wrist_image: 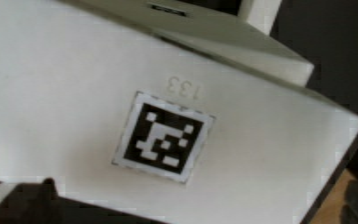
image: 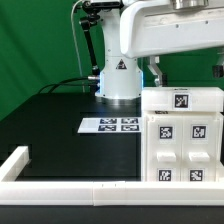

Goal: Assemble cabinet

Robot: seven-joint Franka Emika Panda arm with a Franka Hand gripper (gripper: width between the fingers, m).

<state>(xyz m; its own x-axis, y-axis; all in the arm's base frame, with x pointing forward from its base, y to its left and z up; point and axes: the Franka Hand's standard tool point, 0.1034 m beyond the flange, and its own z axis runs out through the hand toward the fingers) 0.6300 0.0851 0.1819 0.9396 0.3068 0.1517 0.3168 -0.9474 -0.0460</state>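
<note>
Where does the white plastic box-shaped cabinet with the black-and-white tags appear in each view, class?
Exterior view: the white plastic box-shaped cabinet stands at the picture's lower right, on the black table.
Wrist view: it fills most of the picture, seen close.
Shared landmark: probably the single tag on its top panel.

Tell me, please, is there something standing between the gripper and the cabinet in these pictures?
Nothing visible stands between them. In the exterior view the arm hangs directly over the cabinet, with no other object in the gap. The wrist view is filled by a tagged white panel of the cabinet very close up. The fingers themselves are partly visible. The marker board lies aside.
</note>
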